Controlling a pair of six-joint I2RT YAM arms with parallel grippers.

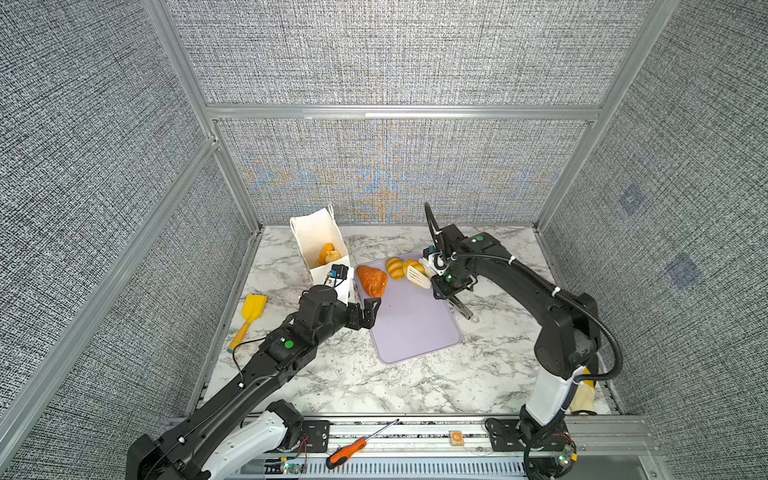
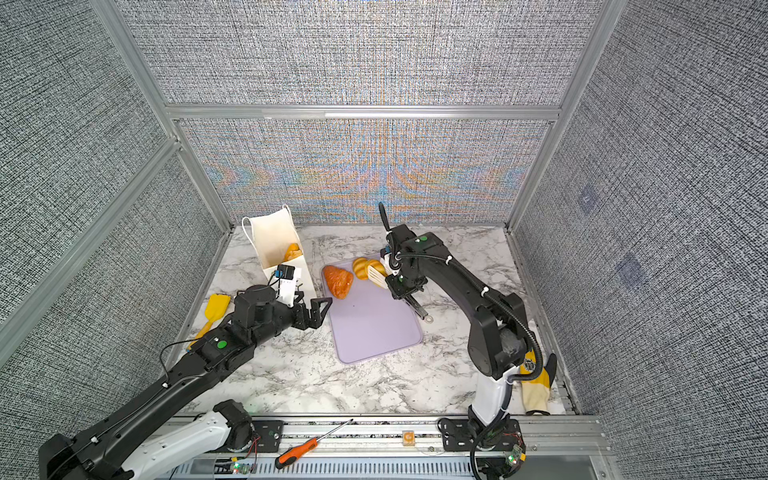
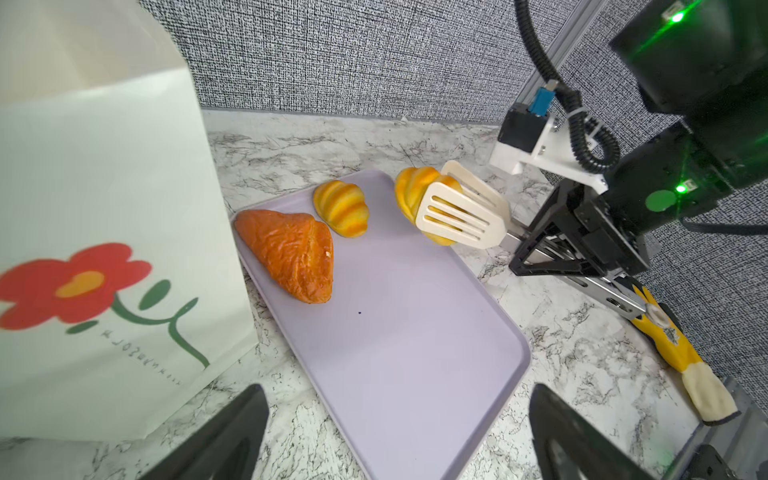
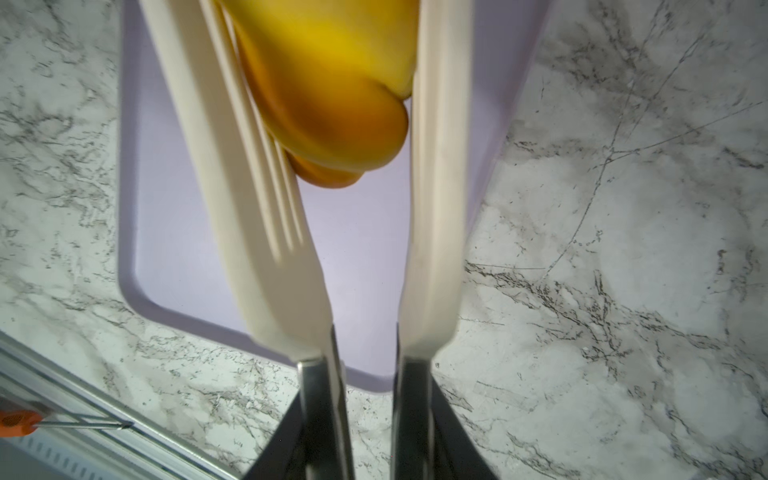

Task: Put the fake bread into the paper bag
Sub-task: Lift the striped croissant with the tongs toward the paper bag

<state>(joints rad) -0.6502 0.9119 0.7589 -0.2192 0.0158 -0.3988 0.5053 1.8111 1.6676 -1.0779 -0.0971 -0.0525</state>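
Cream tongs point(image 3: 461, 216), clamped in the right claw point(image 3: 536, 249), pinch a yellow roll point(image 3: 409, 187) at the far right corner of the lilac tray point(image 3: 415, 353). Left claw point(image 1: 369, 311) hangs wide open just beside the paper bag point(image 1: 322, 232), which holds one pastry point(image 1: 328, 252).

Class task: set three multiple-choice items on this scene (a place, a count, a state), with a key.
1. The yellow spatula lies: A on the marble table, left of the paper bag; B inside that bag; C under that bag.
2. Fake breads showing outside the bag: A one; B three; C five.
3. The left pincer is: A open; B shut on a bread; C shut on the bag.
Key: A, it rests on marble; B, two on the tray, one in the tongs; A, it gapes wide, empty.
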